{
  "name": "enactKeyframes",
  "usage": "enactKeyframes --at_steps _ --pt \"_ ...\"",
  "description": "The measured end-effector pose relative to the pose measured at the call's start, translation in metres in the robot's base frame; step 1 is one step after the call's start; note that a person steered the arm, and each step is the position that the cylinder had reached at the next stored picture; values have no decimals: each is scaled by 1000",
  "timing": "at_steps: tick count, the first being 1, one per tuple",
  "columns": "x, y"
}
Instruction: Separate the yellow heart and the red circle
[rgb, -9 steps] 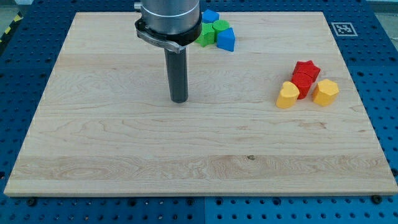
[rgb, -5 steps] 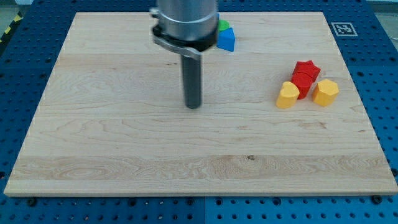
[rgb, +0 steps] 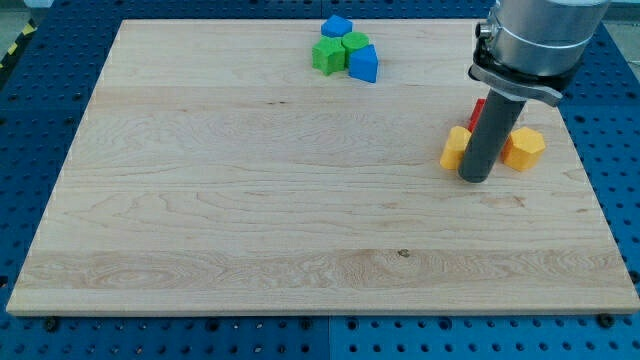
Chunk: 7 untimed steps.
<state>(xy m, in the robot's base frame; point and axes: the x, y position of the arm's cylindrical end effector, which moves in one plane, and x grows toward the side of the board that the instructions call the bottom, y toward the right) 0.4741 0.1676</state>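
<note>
My tip (rgb: 476, 178) stands on the board at the view's right, just right of and below the yellow heart (rgb: 454, 148), touching or nearly touching it. The rod covers most of the heart's right side and the red circle; only a red sliver (rgb: 477, 110) shows left of the rod, and I cannot tell whether it is the circle or the red star. The yellow hexagon (rgb: 524, 147) sits just right of the rod.
A cluster at the view's top middle holds a blue block (rgb: 337, 26), a green star-like block (rgb: 326, 56), a green round block (rgb: 355, 43) and a blue block (rgb: 364, 64). A fiducial marker (rgb: 550, 46) lies off the board's top right corner.
My tip has swept from the board's middle far to the view's right and slightly down, arriving beside the yellow heart. The heart has shifted a little to the left.
</note>
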Motion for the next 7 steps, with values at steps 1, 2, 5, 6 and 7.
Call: enactKeyframes --at_steps 1,2,5,6,7 --pt "0 1" --pt "0 24" --pt "-21 19" --pt "-24 0" --pt "-31 -34"
